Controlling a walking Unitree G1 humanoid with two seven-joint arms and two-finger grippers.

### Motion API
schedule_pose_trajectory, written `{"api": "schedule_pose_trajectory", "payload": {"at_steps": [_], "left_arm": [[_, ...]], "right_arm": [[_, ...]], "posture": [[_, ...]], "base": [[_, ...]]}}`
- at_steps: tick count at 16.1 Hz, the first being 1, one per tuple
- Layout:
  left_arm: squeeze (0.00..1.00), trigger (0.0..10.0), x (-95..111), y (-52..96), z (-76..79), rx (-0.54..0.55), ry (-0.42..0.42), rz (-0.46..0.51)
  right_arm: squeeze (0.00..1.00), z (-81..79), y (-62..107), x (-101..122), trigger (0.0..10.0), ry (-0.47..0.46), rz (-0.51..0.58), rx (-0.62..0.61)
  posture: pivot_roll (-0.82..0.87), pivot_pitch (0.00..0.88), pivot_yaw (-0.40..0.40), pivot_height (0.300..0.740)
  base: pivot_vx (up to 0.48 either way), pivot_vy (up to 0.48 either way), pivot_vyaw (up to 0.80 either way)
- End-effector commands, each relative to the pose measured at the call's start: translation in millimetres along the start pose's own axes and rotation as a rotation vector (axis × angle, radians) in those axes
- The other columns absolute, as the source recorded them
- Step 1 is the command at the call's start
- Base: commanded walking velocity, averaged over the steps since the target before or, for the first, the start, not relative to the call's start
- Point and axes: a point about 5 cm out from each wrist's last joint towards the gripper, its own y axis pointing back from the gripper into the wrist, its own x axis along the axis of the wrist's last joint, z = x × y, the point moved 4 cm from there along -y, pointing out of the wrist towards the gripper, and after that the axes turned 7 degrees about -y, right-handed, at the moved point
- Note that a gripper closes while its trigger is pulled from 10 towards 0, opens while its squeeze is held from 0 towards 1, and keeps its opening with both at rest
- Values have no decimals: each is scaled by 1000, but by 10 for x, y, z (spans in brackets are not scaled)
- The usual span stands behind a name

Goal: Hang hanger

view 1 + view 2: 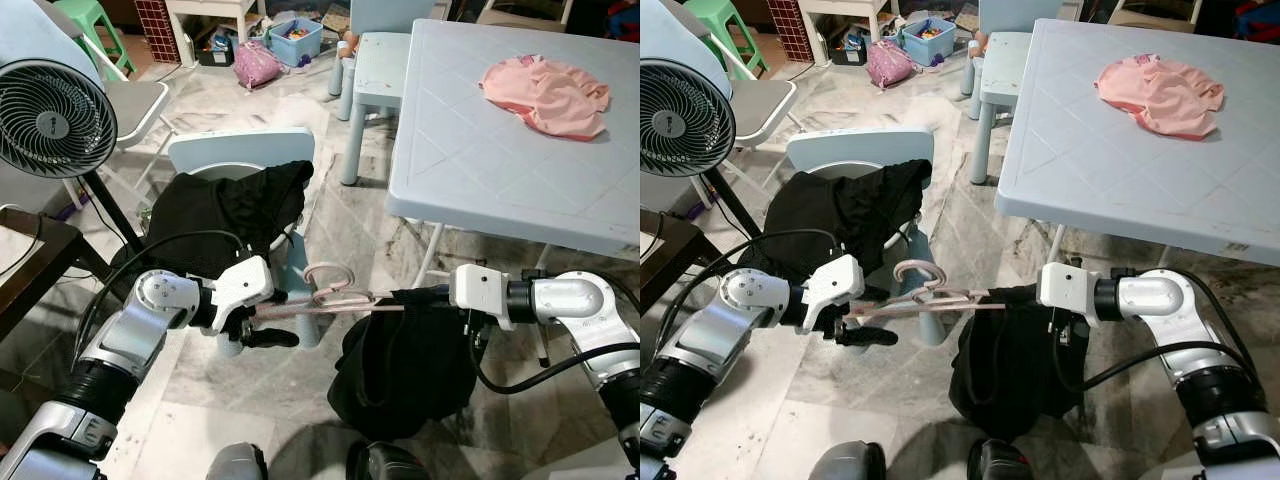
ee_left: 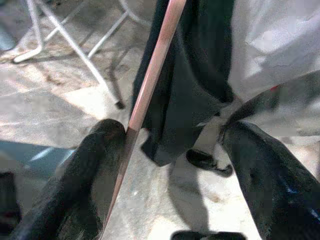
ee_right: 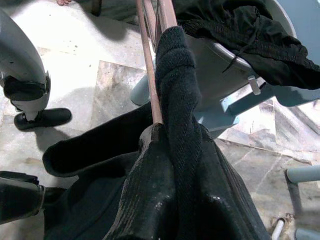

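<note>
- One pink hanger [image 1: 335, 296], held level between both arms above the floor.
- One black garment [image 1: 405, 360] draped on its right end.
- Left end effector [image 1: 262, 322]: open around hanger.
- Right end effector [image 1: 1052, 322]: finger state cannot be told.
- One pink cloth [image 1: 548, 95] on the surface [image 1: 470, 150].

Light: you get bright, even daylight on the table [image 1: 480, 170] | Shadows: soft, under the garment [image 1: 405, 365] on the floor [image 1: 200, 400] | Blur: left wrist view soft, close fingers [image 2: 85, 180] out of focus | Eyes: sharp.
</note>
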Motion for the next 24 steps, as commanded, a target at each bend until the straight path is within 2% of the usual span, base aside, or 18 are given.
{"api": "schedule_pose_trajectory", "payload": {"at_steps": [1, 2, 3, 5, 10, 14, 24], "left_arm": [[0, 10000, -111, 2, -9, 21, -6, -42], [0, 3922, -129, -15, -30, 45, 15, -28], [0, 196, -172, -25, -19, 50, 8, -37], [0, 0, -250, -29, 5, 49, -16, -63], [0, 0, -274, -65, 13, 36, -43, -55], [0, 0, -353, -83, 29, 24, -145, -93], [0, 0, -313, -109, -130, 171, -196, -34]], "right_arm": [[0, 121, 46, 99, 10000, 33, 25, -34], [0, 120, 39, 105, 10000, 34, 27, -31], [0, 119, 40, 110, 10000, 34, 28, -28], [0, 98, 61, 112, 10000, 15, 32, -7], [0, 33, 81, 99, 10000, -3, 31, 27], [0, -22, 128, 88, 10000, -28, 25, 78], [0, -46, 117, 106, 10000, -34, 31, 90]], "posture": [[-56, 86, -22, 740], [-56, 86, -22, 740], [-58, 87, -25, 740], [-58, 87, -25, 740], [-65, 93, -27, 740], [-68, 96, -28, 740], [-67, 98, -28, 740]], "base": [[0, 0, 0], [0, 0, 0], [0, 0, 0], [0, 0, 0], [0, 0, 0], [0, 0, 0], [0, 0, 0]]}}
